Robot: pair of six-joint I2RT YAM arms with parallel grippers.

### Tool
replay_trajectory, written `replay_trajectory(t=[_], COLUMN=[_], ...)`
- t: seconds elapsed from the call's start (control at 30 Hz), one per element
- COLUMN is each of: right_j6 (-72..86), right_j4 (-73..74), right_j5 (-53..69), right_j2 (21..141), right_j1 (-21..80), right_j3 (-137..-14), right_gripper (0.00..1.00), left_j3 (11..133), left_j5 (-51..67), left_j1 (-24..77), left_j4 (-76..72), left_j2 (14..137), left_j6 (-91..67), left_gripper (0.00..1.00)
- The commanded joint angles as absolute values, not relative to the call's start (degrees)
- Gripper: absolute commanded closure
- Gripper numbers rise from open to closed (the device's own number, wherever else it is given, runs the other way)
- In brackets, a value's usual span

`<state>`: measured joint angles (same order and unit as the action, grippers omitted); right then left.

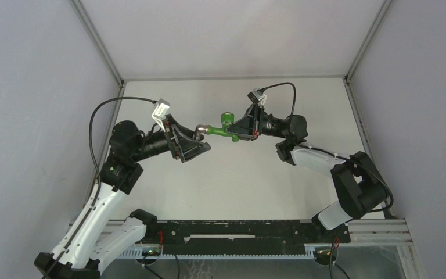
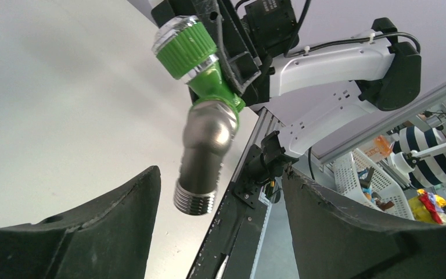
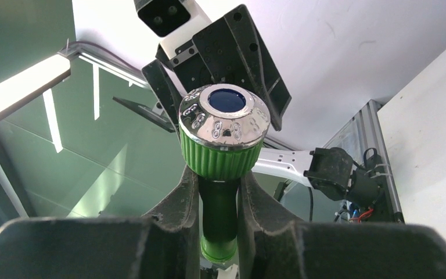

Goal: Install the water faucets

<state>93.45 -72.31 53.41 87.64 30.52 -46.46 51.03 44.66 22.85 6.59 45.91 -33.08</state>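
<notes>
The bright-green water faucet (image 1: 223, 130) hangs in the air over the middle of the table, its round chrome-capped knob (image 3: 223, 125) pointing to the back wall. My right gripper (image 3: 219, 192) is shut on the green stem next to the knob, one finger pressing each side. The grey metal elbow fitting (image 2: 204, 139) is joined to the faucet's green body, and its threaded end (image 2: 194, 197) points toward my left gripper (image 2: 219, 177). That gripper is open; its dark fingers (image 2: 125, 215) stand on either side of the threaded end without touching it. From above, the left gripper (image 1: 200, 139) sits just left of the elbow (image 1: 201, 128).
The white table (image 1: 238, 180) is fenced by grey walls at the left, back and right. A black rail (image 1: 238, 229) runs along the near edge between the arm bases. Outside the cell, the left wrist view shows a white basket (image 2: 357, 174) and clutter.
</notes>
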Motion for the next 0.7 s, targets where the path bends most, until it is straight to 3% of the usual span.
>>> replay_trajectory(t=[0.0,0.27,0.5,0.67], right_j6=[94.6,95.3,95.6,95.8], right_j4=[-76.1,-77.4,-77.8,-77.3], right_j5=[53.8,54.4,54.6,54.9], right_j2=[85.7,86.1,86.5,86.8], right_j1=[30.9,31.0,31.1,31.3], right_j3=[-49.3,-49.3,-49.3,-49.7], right_gripper=[1.0,1.0,1.0,1.0], left_j3=[55.6,55.6,54.6,54.2], left_j5=[44.5,44.4,46.4,46.2], left_j1=[21.8,19.8,19.8,19.7], left_j4=[4.9,2.0,0.3,-1.4], left_j2=[46.8,46.9,47.5,47.3], left_j6=[-34.5,-37.1,-38.7,-39.3], left_gripper=[0.22,0.25,0.38,0.75])
